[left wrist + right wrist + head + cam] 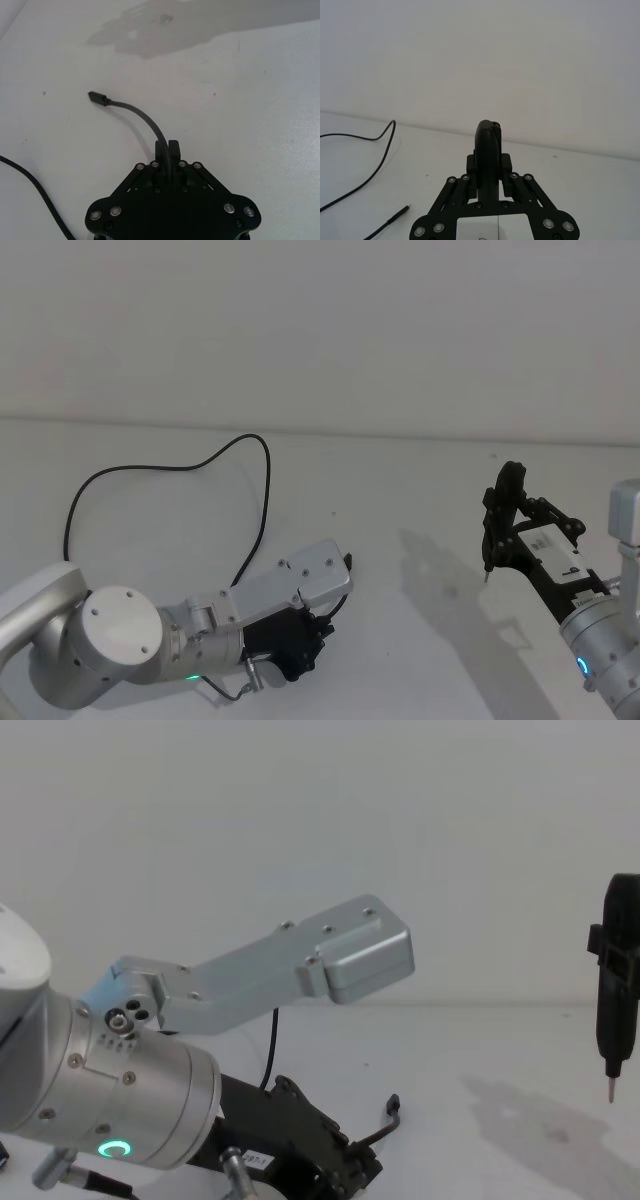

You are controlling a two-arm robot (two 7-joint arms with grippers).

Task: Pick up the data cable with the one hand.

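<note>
the left pincer (167, 148) was pinched on the data cable (145, 116) some way behind its plug, low over the desk (250, 100). light, thin and limp, the cable seemed best held near that stiffer end. the right pincer (508, 505), parked apart, gripped a pen-shaped tool (622, 970).

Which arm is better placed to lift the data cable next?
Left. The left gripper is shut on the data cable some way behind its plug; the right gripper stands far aside, shut on a pen-shaped tool.

Bright, diffuse light; soft grey shadows on white table (400, 480); faint shadow under data cable (131, 106).
</note>
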